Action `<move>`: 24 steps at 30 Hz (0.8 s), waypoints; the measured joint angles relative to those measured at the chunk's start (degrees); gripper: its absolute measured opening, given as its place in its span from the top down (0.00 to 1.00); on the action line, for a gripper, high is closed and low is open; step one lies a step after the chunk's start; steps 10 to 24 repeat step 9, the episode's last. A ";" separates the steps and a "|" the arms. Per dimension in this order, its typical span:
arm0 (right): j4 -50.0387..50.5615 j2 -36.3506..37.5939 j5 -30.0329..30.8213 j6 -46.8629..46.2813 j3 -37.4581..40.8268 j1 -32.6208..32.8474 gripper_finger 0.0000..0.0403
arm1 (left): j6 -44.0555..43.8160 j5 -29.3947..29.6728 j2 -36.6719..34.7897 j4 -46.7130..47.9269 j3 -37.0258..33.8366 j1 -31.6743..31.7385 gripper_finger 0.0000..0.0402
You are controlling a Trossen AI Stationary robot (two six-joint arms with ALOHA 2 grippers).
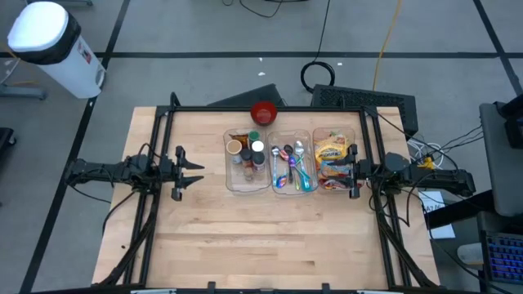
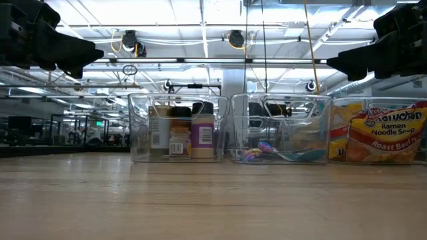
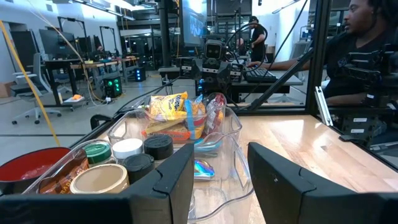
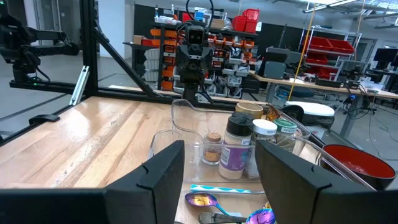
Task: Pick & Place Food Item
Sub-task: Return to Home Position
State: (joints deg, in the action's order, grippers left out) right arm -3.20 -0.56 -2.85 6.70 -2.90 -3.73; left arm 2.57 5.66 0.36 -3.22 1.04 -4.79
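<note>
The left gripper (image 1: 194, 173) hangs raised above the table (image 1: 245, 245) towards its left edge, its two fingers part open with nothing between them, pointing at the left transparent bin (image 1: 247, 190) but short of it and touching nothing. The right gripper (image 1: 351, 172) is raised too, towards the right edge, fingers also part open and empty, its tips over the right transparent bin (image 1: 336, 190). Between the two grippers the three bins stand side by side in a row, nearer the table's far edge. The left one holds jars (image 1: 249, 155), the middle transparent bin (image 1: 292, 192) holds the spoons (image 1: 292, 166) lying loosely together, and the right one holds ramen packets (image 1: 331, 155). A red bowl (image 1: 263, 112) sits at the far edge, behind the bins
</note>
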 joint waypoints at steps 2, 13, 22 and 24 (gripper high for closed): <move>0.00 0.00 0.00 0.02 0.00 0.00 0.52 | 0.00 -0.01 -0.01 0.00 0.00 0.01 0.60; -0.01 0.00 0.00 0.02 0.00 0.00 0.53 | 0.00 -0.01 -0.01 0.00 0.00 0.01 0.60; -0.01 0.00 0.00 0.02 0.00 0.00 0.53 | 0.00 -0.01 -0.01 0.00 0.00 0.01 0.60; -0.01 0.00 0.00 0.02 0.00 0.00 0.53 | 0.00 -0.01 -0.01 0.00 0.00 0.01 0.60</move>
